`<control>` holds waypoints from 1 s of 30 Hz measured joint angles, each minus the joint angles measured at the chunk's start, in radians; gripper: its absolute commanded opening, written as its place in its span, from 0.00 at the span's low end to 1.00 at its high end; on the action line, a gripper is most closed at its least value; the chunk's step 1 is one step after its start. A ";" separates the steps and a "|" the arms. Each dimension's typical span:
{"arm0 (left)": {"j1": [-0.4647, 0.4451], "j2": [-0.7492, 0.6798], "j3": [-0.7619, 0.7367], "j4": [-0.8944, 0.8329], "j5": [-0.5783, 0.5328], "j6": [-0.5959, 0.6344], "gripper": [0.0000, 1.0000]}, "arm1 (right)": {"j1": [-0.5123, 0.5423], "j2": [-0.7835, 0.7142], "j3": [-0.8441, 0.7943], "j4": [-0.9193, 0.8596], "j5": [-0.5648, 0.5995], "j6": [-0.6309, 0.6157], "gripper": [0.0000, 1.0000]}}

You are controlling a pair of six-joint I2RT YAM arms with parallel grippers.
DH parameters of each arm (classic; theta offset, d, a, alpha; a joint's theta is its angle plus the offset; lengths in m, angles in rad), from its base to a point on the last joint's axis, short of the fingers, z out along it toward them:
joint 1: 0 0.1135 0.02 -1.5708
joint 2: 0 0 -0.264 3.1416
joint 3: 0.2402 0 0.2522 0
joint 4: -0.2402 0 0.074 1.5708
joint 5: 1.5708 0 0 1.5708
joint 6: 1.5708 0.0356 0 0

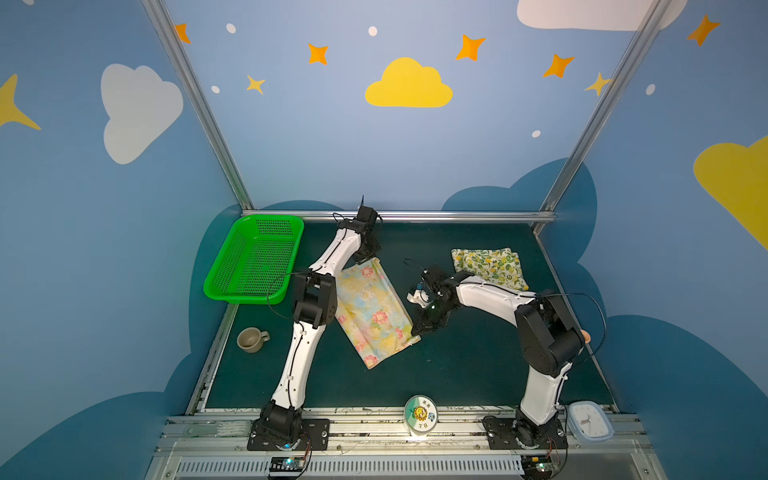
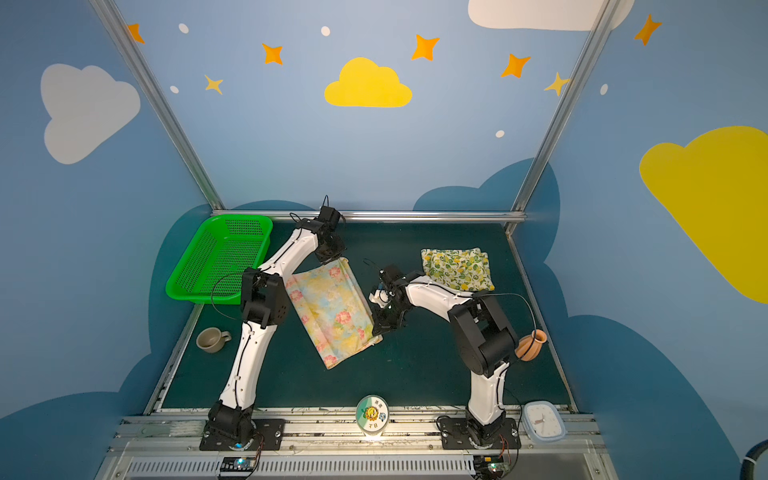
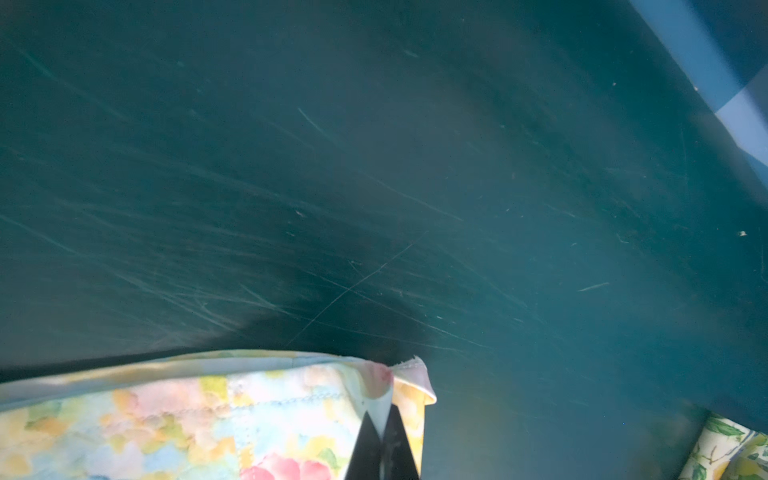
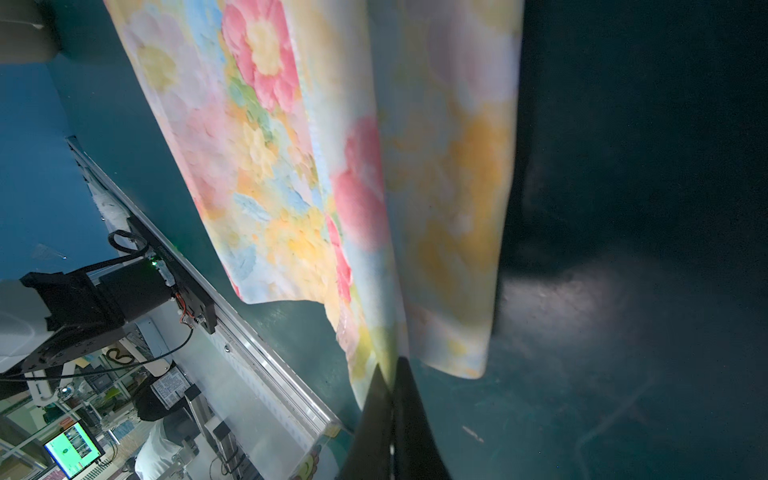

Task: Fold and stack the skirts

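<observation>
2 skirts, both top views: floral skirt spread diagonal, mid-mat; lemon skirt folded far right, well apart.
L wrist: left gripper pressed together, pinching floral skirt's far corner.
R wrist: right gripper clamped on same skirt's edge nr a front corner.

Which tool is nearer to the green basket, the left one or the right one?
Left. The left tool grips the far corner of the flowered skirt, just right of the green basket. The right tool grips its nearer right edge, farther away.
</observation>
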 measured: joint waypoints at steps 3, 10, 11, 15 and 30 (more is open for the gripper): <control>0.000 0.000 0.000 0.004 0.000 -0.001 0.04 | -0.003 0.006 0.002 -0.001 0.005 0.000 0.00; 0.000 0.003 0.000 0.012 0.005 -0.003 0.04 | -0.013 0.022 0.003 -0.002 0.012 0.001 0.00; 0.000 0.004 0.000 0.012 0.006 -0.003 0.04 | -0.014 0.025 0.003 -0.002 0.012 0.001 0.00; 0.000 0.004 0.000 0.016 0.012 -0.003 0.05 | -0.020 0.034 0.004 -0.002 0.012 0.002 0.00; 0.005 0.004 0.000 0.093 0.032 0.027 0.38 | -0.027 0.054 0.009 -0.038 0.036 0.024 0.31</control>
